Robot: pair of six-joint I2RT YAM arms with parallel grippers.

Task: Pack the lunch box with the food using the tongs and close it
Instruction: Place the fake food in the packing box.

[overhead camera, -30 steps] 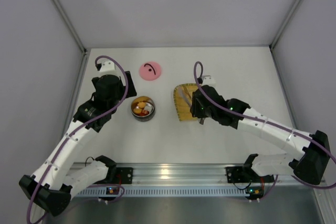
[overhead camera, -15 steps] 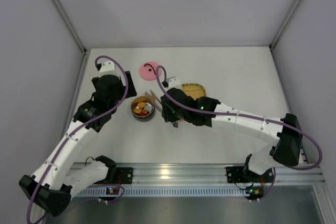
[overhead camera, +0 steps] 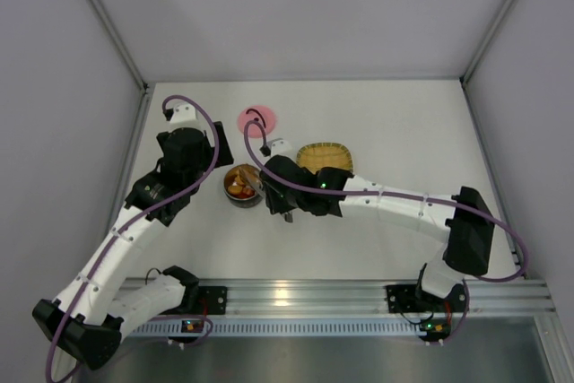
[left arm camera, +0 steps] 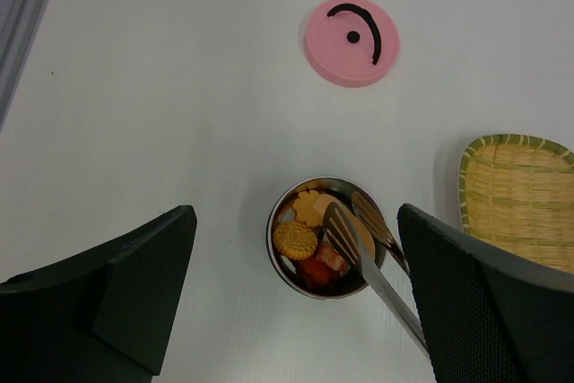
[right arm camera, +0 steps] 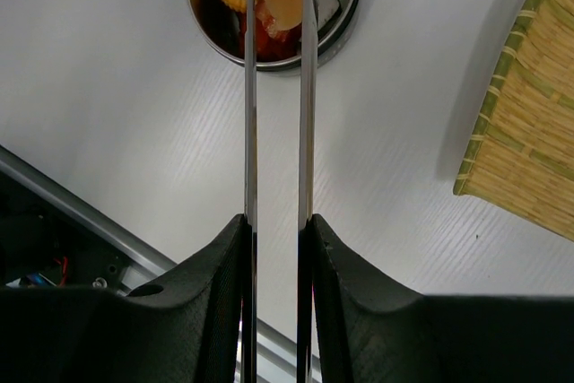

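Right arm (overhead camera: 395,205) has swung from yellow woven tray (overhead camera: 325,152) to small round steel bowl (left arm camera: 271,241) | your right gripper (right arm camera: 276,221) clamps slim silvery tongs (right arm camera: 306,87), tips narrowly apart above orange, yellow, red food pieces (left arm camera: 295,239) inside bowl | pink lid (left arm camera: 352,40) lies apart.

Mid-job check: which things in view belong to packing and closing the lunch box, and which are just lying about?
In the job: lunch box, food in it, tongs held by right gripper, pink lid lying off.
Lying about: yellow woven tray.
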